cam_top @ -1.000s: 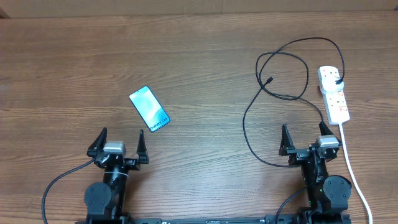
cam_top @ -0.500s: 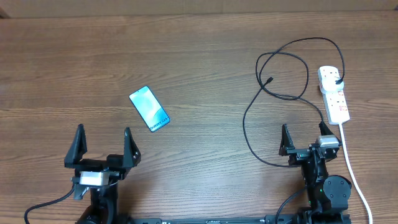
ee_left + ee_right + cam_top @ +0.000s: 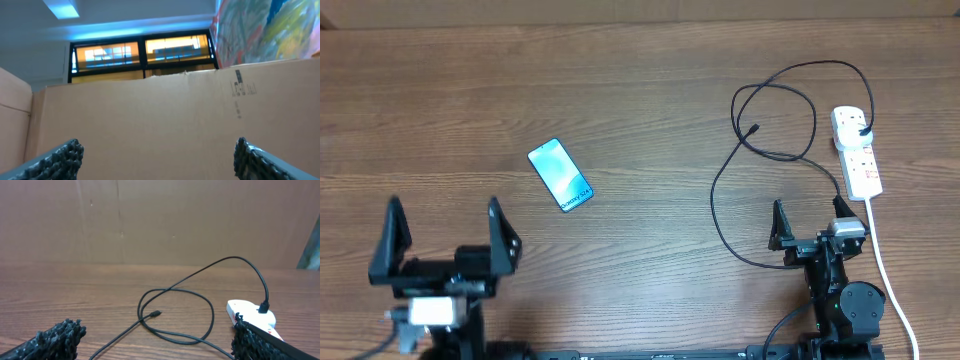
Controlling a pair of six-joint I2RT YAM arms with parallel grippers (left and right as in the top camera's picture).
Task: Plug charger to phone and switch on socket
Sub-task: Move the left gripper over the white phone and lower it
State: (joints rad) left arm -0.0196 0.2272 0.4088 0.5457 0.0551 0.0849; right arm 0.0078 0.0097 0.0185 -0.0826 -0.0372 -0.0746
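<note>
left fingers [image 3: 498, 228] pulled back, wide | phone [image 3: 560, 175] ahead, apart | right fingers [image 3: 779, 226] wide, charger [image 3: 712, 200] just ahead

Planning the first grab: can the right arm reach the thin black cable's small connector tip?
Probably yes: the small black connector tip lies free ahead of the open right gripper, only loops of the thin black cable nearby.

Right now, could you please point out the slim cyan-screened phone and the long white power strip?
slim cyan-screened phone [image 3: 560, 175]: overhead view, screen centre.
long white power strip [image 3: 859, 158]: overhead view, casing middle.
</note>
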